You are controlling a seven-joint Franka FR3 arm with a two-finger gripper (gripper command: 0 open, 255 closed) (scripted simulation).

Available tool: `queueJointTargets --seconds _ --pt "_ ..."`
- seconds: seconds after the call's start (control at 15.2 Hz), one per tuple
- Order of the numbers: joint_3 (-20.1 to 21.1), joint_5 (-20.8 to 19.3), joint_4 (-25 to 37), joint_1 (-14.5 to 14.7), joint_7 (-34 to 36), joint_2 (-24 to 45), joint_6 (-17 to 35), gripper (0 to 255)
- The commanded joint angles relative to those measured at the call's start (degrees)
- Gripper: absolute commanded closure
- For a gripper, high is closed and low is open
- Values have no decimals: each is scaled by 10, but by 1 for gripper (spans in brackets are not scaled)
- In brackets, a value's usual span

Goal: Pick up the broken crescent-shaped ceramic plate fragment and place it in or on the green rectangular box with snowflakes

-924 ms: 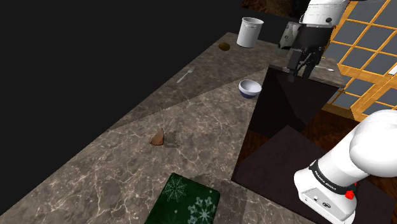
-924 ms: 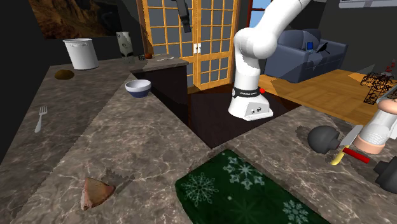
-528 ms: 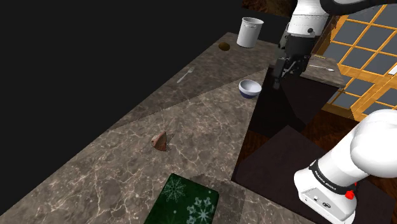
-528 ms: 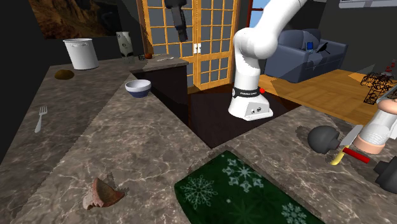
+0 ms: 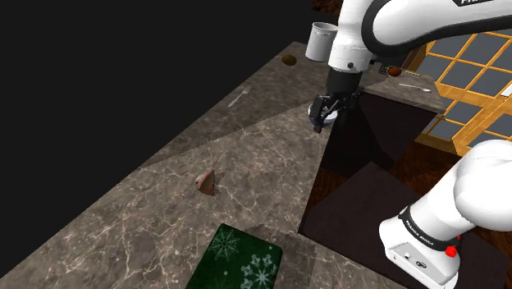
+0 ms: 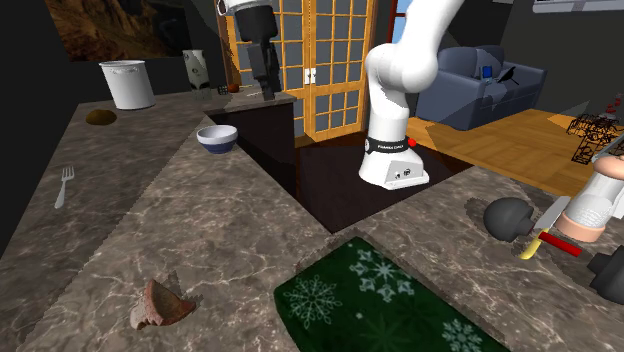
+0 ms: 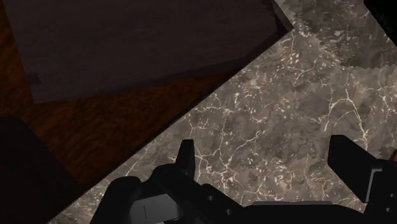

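The brown crescent-shaped plate fragment [image 5: 207, 182] [image 6: 160, 305] lies on the marble counter [image 5: 164, 205], apart from everything else. The green box with white snowflakes [image 5: 238, 261] [image 6: 390, 300] rests at the counter's near end. My black gripper [image 5: 318, 123] [image 6: 266, 92] hangs above the counter's edge beside the blue-and-white bowl [image 5: 327, 114], far from the fragment. In the wrist view the gripper [image 7: 267, 162] is open, its fingers [image 7: 186, 156] wide apart over bare marble with nothing between them.
The bowl [image 6: 217, 137], a white pot [image 5: 320, 41] [image 6: 127, 84], a brown lump [image 5: 289, 59] and a fork [image 5: 239, 97] [image 6: 63, 186] sit on the far counter. A dark recess [image 5: 369, 148] holds the arm's stand [image 6: 393, 165]. A knife [image 6: 545, 228] and dark round objects lie at the second exterior view's right.
The arm has swung toward the shoulder view's left and lower, from over the dark recess to beside the bowl. The fragment tipped over early on and now lies still.
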Motion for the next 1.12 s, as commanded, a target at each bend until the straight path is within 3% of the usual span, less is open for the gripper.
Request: queueJointTargets --seconds 0.0,0.53,1.06 --pt "20 8 6 6 24 33 34 0" --pt "90 2 67 22 125 187 153 0" --pt "127 -72 177 45 249 365 233 0"
